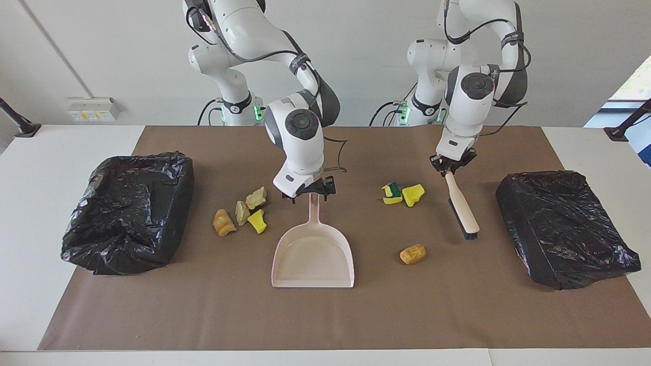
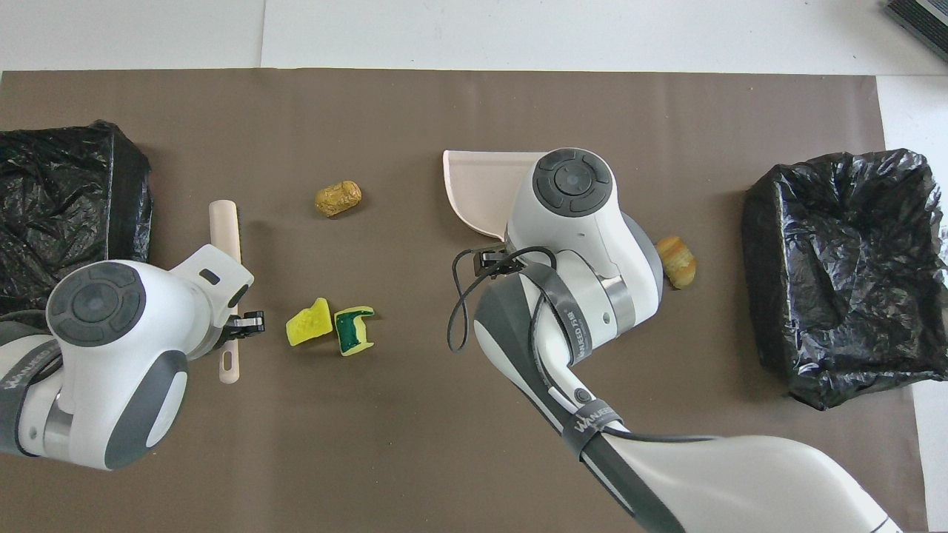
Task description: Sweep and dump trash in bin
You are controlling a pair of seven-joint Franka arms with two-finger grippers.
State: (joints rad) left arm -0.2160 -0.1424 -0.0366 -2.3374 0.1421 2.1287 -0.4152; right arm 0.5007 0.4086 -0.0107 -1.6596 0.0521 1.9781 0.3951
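- We see the left gripper (image 1: 452, 167) clenched on the handle of the brush (image 1: 463, 205), which slants down with its bristles at the mat (image 1: 203, 315), between the sponge scraps and the bin (image 1: 564, 229) at the left arm's end.
- The right gripper (image 1: 309, 191) hangs over the handle of the dustpan (image 1: 313, 254), its fingers spread; they do not touch the handle.
- A brown mat covers most of the white table (image 1: 30, 168); the dustpan lies mid-mat with its mouth toward the edge farthest from the robots.
- A second bin (image 1: 127, 213), also lined with a black bag, sits at the right arm's end of the mat. Past the table we see a pale wall with a socket box (image 1: 91, 109).
- Trash near the left gripper: a yellow scrap (image 1: 413, 194) and a yellow-and-green scrap (image 1: 391, 193) lie touching, just beside the brush on the dustpan's side; a brown lump (image 1: 412, 253) lies farther from the robots, between the dustpan's mouth and the bristles.
- Trash near the right gripper: four pieces cluster beside the dustpan's handle toward the second bin — a pale chunk (image 1: 256, 197), a second pale chunk (image 1: 242, 212), a yellow piece (image 1: 257, 221) and an orange striped lump (image 1: 223, 222).
- All the scraps are small, rough-edged and lie on the bare mat.
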